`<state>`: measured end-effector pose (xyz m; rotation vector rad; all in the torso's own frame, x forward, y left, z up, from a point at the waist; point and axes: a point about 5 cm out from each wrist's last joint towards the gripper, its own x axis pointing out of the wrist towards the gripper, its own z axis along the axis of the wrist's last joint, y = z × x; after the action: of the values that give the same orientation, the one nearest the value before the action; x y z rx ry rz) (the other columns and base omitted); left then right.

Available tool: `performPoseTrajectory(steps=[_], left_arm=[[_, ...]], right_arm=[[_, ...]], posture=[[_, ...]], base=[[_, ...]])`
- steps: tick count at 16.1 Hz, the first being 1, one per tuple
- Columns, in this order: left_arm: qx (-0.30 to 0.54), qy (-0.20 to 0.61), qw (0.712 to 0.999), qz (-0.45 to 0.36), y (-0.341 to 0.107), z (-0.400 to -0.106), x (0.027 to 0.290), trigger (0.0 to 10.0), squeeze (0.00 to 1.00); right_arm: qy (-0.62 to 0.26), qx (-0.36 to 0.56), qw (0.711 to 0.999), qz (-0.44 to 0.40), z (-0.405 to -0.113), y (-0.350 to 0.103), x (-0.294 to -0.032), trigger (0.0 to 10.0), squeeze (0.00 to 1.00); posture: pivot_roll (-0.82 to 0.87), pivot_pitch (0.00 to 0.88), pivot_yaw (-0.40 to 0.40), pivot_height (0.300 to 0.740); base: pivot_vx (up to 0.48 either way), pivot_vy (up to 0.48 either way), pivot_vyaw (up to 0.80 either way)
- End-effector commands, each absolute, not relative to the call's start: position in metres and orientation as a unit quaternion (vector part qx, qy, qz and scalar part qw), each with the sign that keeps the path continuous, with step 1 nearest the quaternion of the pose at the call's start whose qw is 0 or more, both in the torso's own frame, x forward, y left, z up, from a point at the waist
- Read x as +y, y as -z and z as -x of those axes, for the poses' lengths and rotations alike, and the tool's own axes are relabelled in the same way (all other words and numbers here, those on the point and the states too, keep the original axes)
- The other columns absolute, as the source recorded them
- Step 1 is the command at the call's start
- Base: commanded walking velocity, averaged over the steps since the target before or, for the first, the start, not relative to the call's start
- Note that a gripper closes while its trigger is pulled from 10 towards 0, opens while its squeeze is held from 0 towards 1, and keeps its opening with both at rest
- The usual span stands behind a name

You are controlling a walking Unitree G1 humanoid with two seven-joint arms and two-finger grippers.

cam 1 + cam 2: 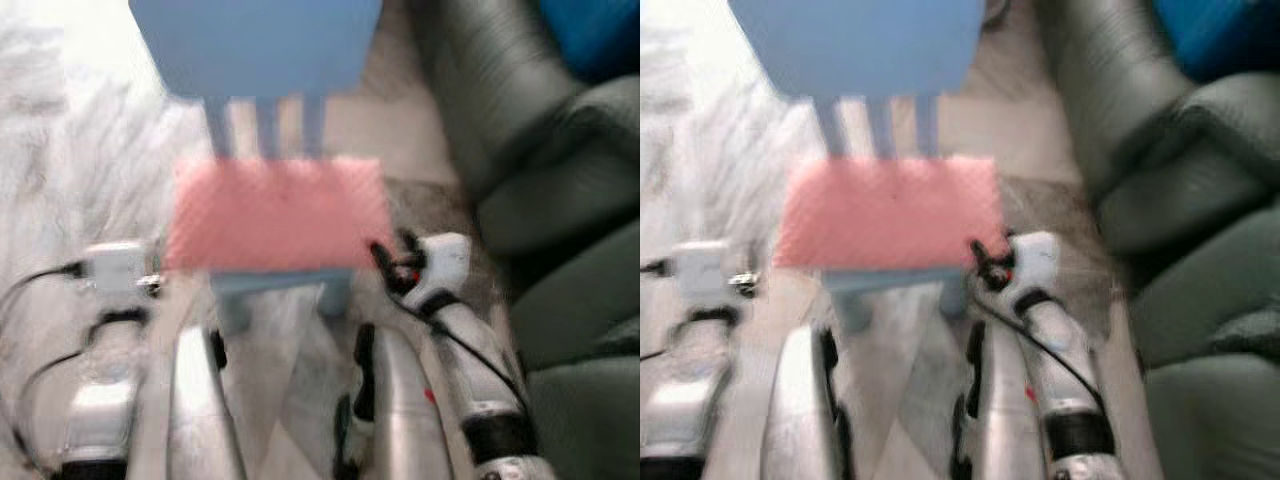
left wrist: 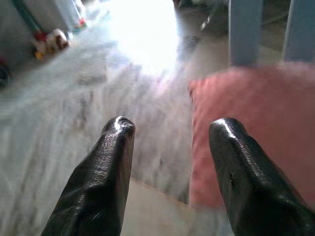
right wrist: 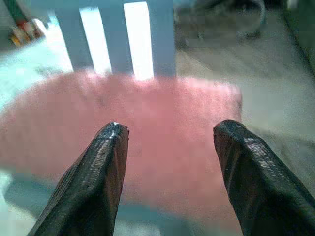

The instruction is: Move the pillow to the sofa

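Note:
A pink pillow (image 1: 275,215) lies flat on the seat of a small blue chair (image 1: 255,45) right in front of me. A dark grey sofa (image 1: 530,130) stands to the right. My right gripper (image 1: 393,250) is at the pillow's near right corner, and in the right wrist view it (image 3: 170,129) is open, with the pillow (image 3: 162,137) just beyond its fingertips. My left gripper (image 2: 170,128) is open too, off the pillow's left edge (image 2: 256,132) above the floor. All views are blurred.
The chair's slatted back (image 1: 265,125) rises behind the pillow. A blue cushion (image 1: 600,35) sits on the sofa at the far right. Pale marble floor (image 1: 70,150) stretches to the left, with small toys (image 2: 47,42) by a wall.

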<state>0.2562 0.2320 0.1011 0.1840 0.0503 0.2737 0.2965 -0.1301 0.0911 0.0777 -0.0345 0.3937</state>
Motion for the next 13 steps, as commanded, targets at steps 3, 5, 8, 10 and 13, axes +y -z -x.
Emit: performPoseTrajectory(steps=[3,5,8,10,13], left_arm=[[0.034,-0.117,0.989,-0.079,-0.1,-0.256,0.218,10.0,0.0],[0.042,-0.122,0.988,-0.08,-0.099,-0.256,0.217,10.0,0.0],[0.059,-0.142,0.984,-0.084,-0.095,-0.255,0.218,10.0,0.0],[0.121,-0.148,0.978,-0.088,-0.079,-0.266,0.215,10.0,0.0],[0.174,-0.146,0.973,-0.052,-0.06,-0.276,0.213,10.0,1.0]], right_arm=[[-0.17,0.01,0.985,-0.04,-0.289,-0.081,-0.146,10.0,0.0],[-0.17,0.015,0.985,-0.039,-0.289,-0.08,-0.147,10.0,0.0],[-0.175,0.033,0.983,-0.037,-0.289,-0.078,-0.15,10.0,0.0],[-0.176,0.062,0.981,-0.043,-0.294,-0.072,-0.15,10.0,0.0],[-0.172,0.091,0.98,-0.041,-0.303,-0.064,-0.149,10.0,1.0]], posture=[[0.08,0.191,-0.061,0.525],[0.08,0.191,-0.061,0.525],[0.07,0.203,-0.058,0.525],[0.07,0.229,-0.057,0.525],[0.06,0.283,-0.056,0.525]], base=[[0.0,0.0,0.0],[0.0,0.0,0.0],[0.0,0.0,0.0],[0.0,0.0,0.0],[0.0,0.0,0.0]])
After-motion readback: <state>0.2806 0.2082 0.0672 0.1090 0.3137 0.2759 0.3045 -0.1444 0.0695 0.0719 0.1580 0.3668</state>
